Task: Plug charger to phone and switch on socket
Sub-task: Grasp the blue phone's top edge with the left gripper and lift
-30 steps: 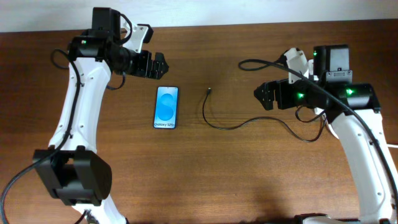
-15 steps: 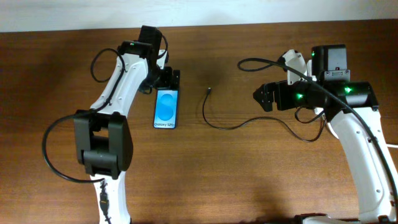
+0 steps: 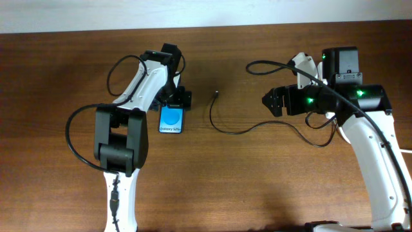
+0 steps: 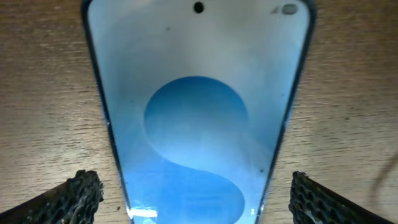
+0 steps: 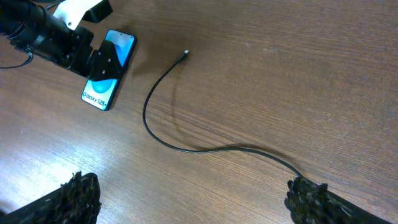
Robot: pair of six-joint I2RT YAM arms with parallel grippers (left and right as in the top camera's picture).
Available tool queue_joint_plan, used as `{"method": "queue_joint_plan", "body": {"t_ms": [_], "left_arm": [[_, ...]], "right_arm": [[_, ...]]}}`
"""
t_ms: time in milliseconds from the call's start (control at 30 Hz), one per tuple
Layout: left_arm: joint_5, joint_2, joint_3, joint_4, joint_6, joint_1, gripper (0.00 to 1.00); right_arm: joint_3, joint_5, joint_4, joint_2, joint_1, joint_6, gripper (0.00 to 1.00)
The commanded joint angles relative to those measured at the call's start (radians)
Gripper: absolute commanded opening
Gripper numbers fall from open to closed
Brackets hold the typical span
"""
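Observation:
The phone [image 3: 171, 120] lies flat on the table, blue screen up. My left gripper [image 3: 178, 99] hovers low over its far end and hides that end in the overhead view. In the left wrist view the phone [image 4: 196, 112] fills the frame. The left gripper's [image 4: 196, 200] fingers stand open on either side of it, with a gap on each side. The charger [image 3: 222, 127] curves across the table, its tip [image 3: 217, 94] right of the phone. My right gripper [image 3: 273, 102] is open and empty above the charger [image 5: 186, 148]. The socket is out of view.
The brown wooden table [image 3: 212, 187] ends at a pale wall along the back edge. The robots' own black cables loop beside the right arm [image 3: 360, 129]. The right wrist view shows the phone [image 5: 106, 87] and my left gripper [image 5: 68, 46] at the upper left.
My left arm has swung right and come down from the back left until its gripper sits over the phone's far end. The right arm, the charger and the phone have not moved.

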Motion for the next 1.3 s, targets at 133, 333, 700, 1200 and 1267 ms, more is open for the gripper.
{"method": "queue_joint_plan", "body": {"t_ms": [133,333,700,1200,1267], "left_arm": [[-0.044,0.011,0.0,-0.005,-0.013,-0.017,0.99],[-0.037,0.011,-0.061,0.048,-0.013,-0.017,0.99],[-0.036,0.011,-0.112,0.118,-0.051,-0.017,0.84],[-0.037,0.01,0.148,-0.045,-0.051,-0.016,0.64],[-0.037,0.01,0.166,-0.058,-0.051,-0.016,0.47]], "right_arm": [[0.021,-0.012,-0.002,0.005,0.005,-0.001,0.98],[0.021,-0.011,-0.003,0.005,0.005,-0.001,0.98],[0.021,-0.012,-0.003,0.029,0.005,-0.001,0.98],[0.021,-0.012,-0.004,0.029,0.005,-0.001,0.98],[0.021,-0.012,-0.004,0.029,0.005,-0.001,0.98]]}}
